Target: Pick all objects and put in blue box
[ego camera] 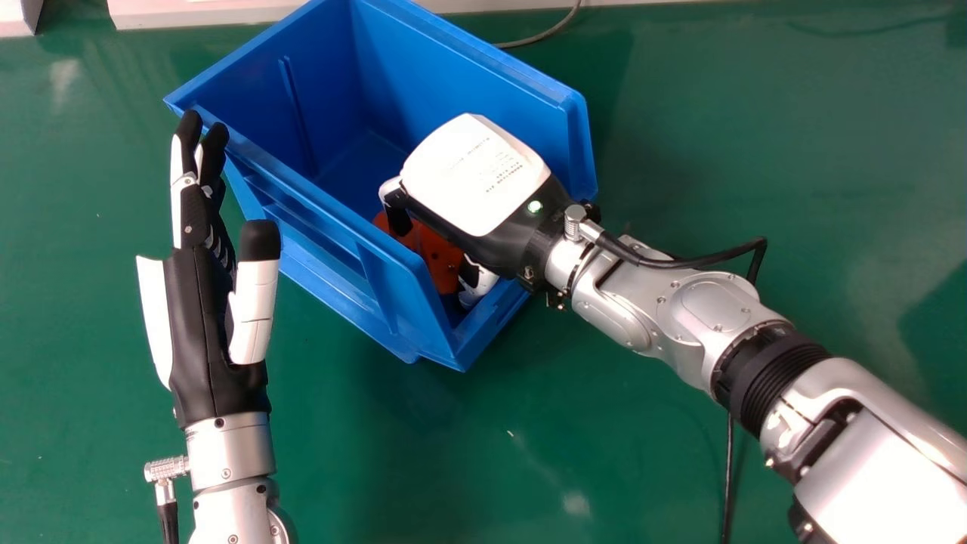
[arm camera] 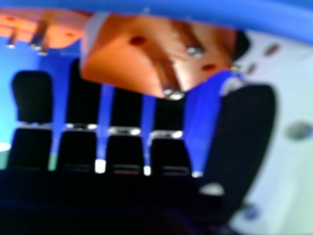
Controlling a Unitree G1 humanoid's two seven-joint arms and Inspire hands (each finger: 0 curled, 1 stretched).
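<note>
The black-and-white right hand (ego camera: 477,175) is hanging mostly closed within the open-topped blue plastic box (ego camera: 317,200), apparently gripping nothing, beside an orange, metal-pinned piece (ego camera: 438,255); snagging while withdrawing could drag it out. The matching left hand (ego camera: 200,332) is hovering outside.

From my station, the worktop (ego camera: 453,461) reads deep green, and the box (ego camera: 332,204) toward ten o'clock is solid blue. Inside it I get an orange thing (ego camera: 440,261), dotted with dark round spots. The right hand (ego camera: 476,174) is white-backed with rows of small dark print, a glowing green dot and black beyond; its silver arm runs to four o'clock, banded in ribbed black (ego camera: 770,378). At nine o'clock, my left hand (ego camera: 198,325) is black with white panels.
</note>
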